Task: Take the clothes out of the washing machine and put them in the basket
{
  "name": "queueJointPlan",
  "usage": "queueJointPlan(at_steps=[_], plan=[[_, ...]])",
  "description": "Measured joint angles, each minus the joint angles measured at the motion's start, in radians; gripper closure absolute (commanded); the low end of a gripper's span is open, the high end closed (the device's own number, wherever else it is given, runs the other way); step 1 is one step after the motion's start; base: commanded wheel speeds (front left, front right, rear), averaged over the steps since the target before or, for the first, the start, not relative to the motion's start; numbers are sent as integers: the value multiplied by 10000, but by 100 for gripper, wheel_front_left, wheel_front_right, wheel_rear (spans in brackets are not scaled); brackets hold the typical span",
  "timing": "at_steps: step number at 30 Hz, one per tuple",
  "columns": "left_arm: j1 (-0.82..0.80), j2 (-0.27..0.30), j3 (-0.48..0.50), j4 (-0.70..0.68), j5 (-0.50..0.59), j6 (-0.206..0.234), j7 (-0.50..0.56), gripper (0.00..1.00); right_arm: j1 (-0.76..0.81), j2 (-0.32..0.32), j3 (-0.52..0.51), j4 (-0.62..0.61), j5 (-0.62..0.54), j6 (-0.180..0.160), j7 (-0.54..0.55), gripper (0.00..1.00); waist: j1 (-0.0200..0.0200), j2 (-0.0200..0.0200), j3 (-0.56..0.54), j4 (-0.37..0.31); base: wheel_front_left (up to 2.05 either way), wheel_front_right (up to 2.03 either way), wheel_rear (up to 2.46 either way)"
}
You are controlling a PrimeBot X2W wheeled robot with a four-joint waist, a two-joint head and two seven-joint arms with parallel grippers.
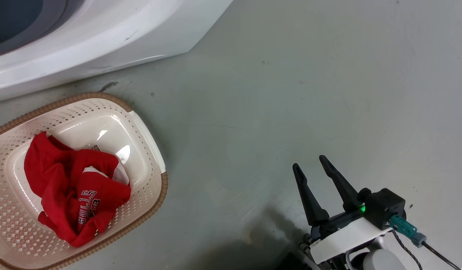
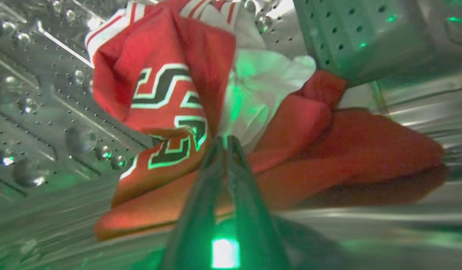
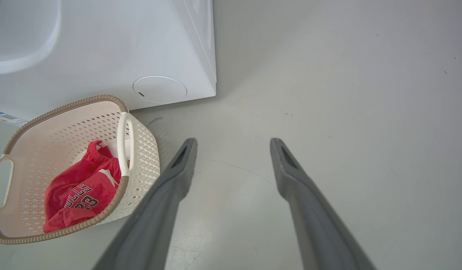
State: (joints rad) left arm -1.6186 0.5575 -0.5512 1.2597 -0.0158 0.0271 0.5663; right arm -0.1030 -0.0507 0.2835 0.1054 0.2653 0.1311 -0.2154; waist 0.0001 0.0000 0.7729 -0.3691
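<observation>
**Head view.** Washing machine (image 1: 84, 41): white front, upper left. Basket (image 1: 161, 187): on the floor just before it, holding the first jersey (image 1: 66, 183), crumpled toward one end. Right tool (image 1: 309, 162): low right, above bare floor, fingers spread, holding nothing.

**Left wrist view.** Left tool (image 2: 225, 139): inside the steel drum (image 2: 47, 93), fingers pressed together on a fold of the second jersey (image 2: 159, 93), apparently pinching it. One end of the cloth lies against the drum paddle (image 2: 358, 37).

**Right wrist view.** Right tool's fingers wide apart. Basket at left, touching or just beside the machine.

**Handling note.** The pinch looks thin, at the fingertips only. Draw back slowly and lift the cloth free of the paddle before clearing the door ring. Release over the bare end of the basket.
</observation>
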Motion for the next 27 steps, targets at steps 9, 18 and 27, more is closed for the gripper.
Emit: queueJointPlan(at_steps=[9, 18, 27], plan=[[323, 546, 165, -719, -332, 426, -759, 100, -51, -2, -12, 125, 63, -2, -4, 0, 0, 0, -156, -96, 0, 0, 0], [1035, 426, 1156, -1634, -1465, 1202, -3935, 100, -347, 0, -297, 98, -12, -2, -13, 0, -1, 0, -475, 123, 0, 0, 0], [2024, -493, 1783, -1329, -2535, 1016, -6381, 100, -496, 0, -688, 88, -104, 0, 65, 0, -1, 0, -1149, 453, 0, 0, 0]])
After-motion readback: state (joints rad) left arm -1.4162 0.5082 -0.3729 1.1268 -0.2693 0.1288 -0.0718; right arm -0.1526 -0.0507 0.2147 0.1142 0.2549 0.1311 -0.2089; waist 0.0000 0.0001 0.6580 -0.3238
